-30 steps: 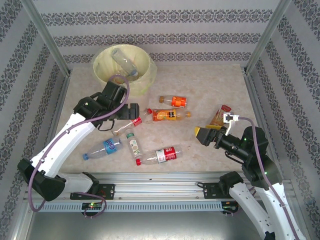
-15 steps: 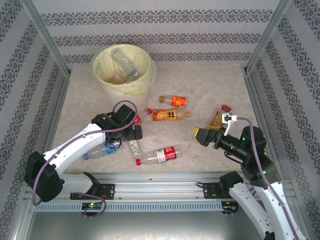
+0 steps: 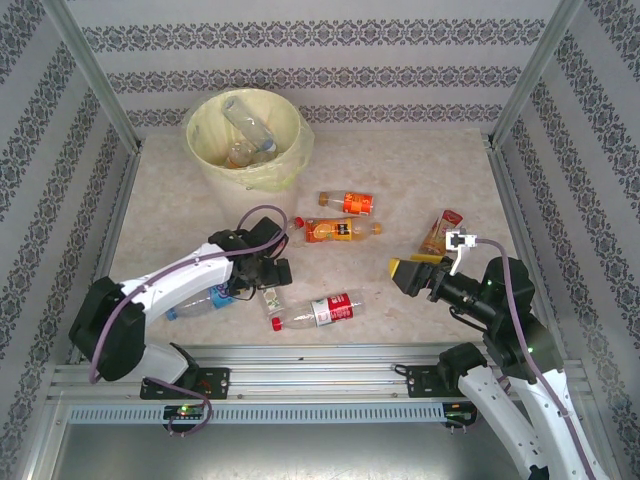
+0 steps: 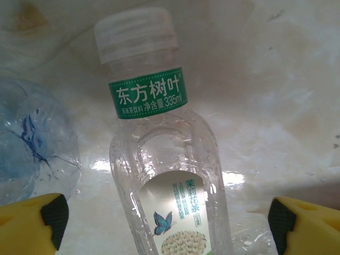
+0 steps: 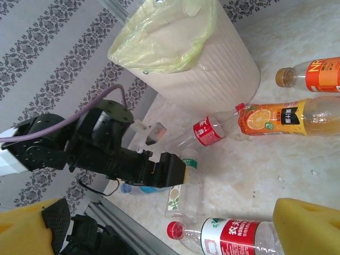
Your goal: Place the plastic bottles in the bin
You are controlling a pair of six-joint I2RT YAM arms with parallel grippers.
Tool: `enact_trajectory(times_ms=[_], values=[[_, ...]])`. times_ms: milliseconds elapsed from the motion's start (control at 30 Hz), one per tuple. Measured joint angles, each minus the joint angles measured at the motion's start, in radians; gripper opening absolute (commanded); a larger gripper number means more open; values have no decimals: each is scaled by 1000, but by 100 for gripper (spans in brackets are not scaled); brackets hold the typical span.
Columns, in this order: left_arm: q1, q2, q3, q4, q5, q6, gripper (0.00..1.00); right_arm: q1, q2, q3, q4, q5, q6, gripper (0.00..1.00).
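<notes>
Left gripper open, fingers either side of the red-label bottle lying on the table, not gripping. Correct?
Label's wrong: the bottle between the fingers of the left gripper has a green label, not red; left wrist view shows it. Rest stands: open, lying on the table, not gripped.

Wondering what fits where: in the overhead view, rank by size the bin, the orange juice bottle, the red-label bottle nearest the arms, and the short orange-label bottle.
1. bin, far largest.
2. orange juice bottle and red-label bottle: look alike, not ranked apart.
3. short orange-label bottle, smallest.
</notes>
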Motion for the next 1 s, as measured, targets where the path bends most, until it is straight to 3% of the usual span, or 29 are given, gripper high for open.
enact_trajectory(times_ms=[200,633,1000], values=[[-16,33,-5,8,25,-25,80,0,-5,-9,-7,0,0,98],[-24,84,-5,24,46,-35,76,0,-9,-18,-10,0,0,98],[-31,98,-4,31,50,-35,63,0,-9,-19,-10,0,0,98]])
